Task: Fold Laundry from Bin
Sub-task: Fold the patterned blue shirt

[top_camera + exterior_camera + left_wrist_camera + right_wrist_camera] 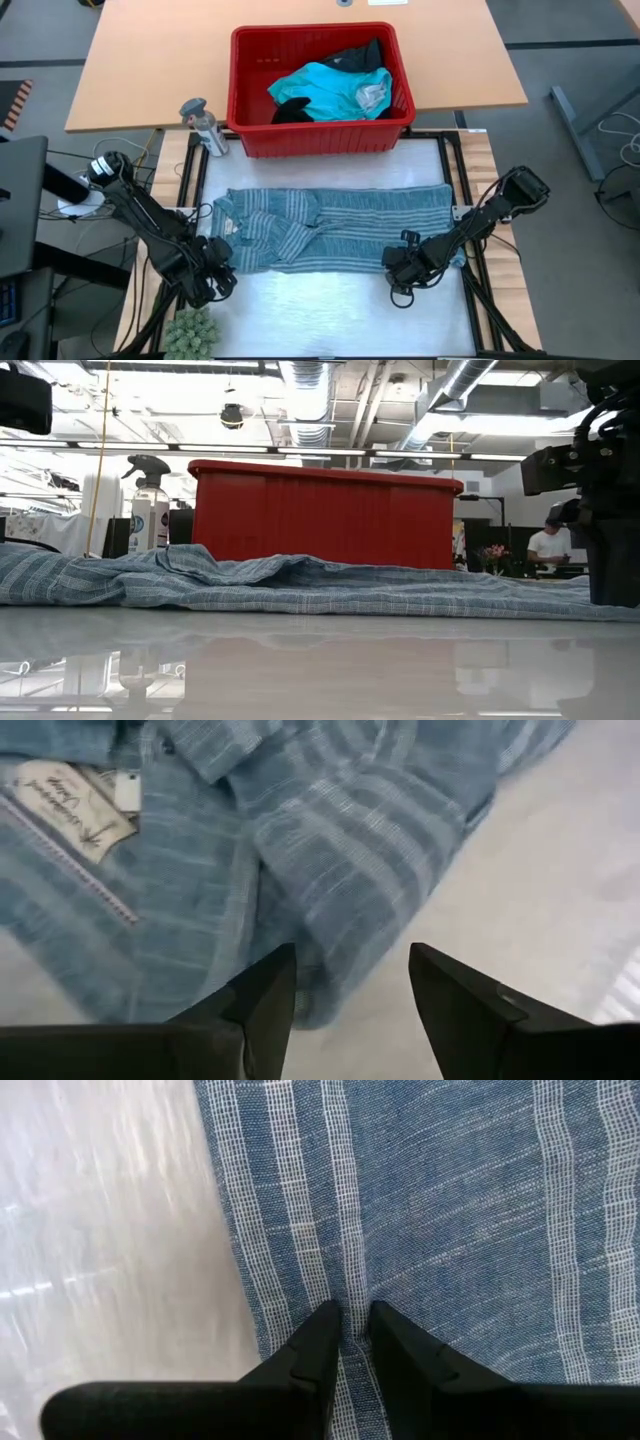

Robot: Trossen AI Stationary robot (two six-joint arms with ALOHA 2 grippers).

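The blue-grey striped shirt lies spread flat before the red bin; bare tabletop stays open along its near hem. The right gripper pinches that hem's edge; the left gripper, fingers spread, hovers at the shirt's left corner.

The left gripper sits low at the table's near left, fingers spread apart. The right gripper is low at near right, fingers pinched almost together.

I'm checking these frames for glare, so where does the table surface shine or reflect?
Low view: the table mirrors the ceiling lights and the red bin. Right wrist view: bright streaks on the bare table beside the striped garment. High view: only soft sheen in front of the garment.
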